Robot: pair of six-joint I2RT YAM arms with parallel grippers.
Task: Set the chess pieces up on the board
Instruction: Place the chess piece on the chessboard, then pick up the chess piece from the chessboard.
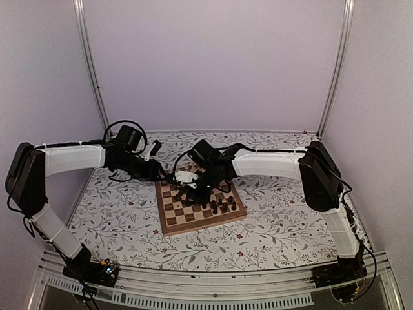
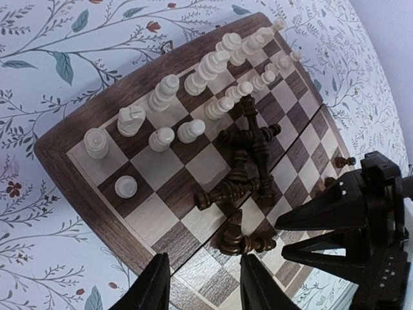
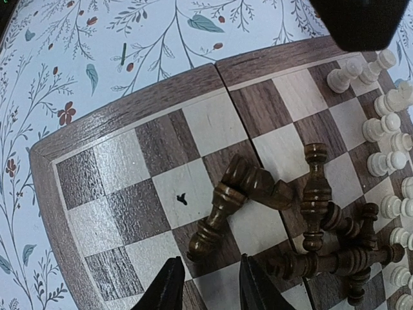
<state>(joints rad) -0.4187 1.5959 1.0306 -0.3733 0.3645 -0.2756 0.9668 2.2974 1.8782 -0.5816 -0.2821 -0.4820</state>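
Chequered board (image 3: 129,108), floral cover (image 2: 64,39).
Board squares are dark brown and cream inside a brown rim; pale pieces (image 2: 213,64) cream, dark pieces (image 3: 314,194) brown-black; cover white with grey-green sprigs and red flowers.

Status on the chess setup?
Left gripper open, empty. Right gripper open, empty. Pale pieces stand in rows; dark pieces lie heaped on the board. Heap tangled.

Left arm (image 1: 71,158) and right arm (image 1: 271,163): white shells, black joints, black cables (image 1: 122,124) looping at twelve o'clock, tapered black fingers (image 2: 151,287).
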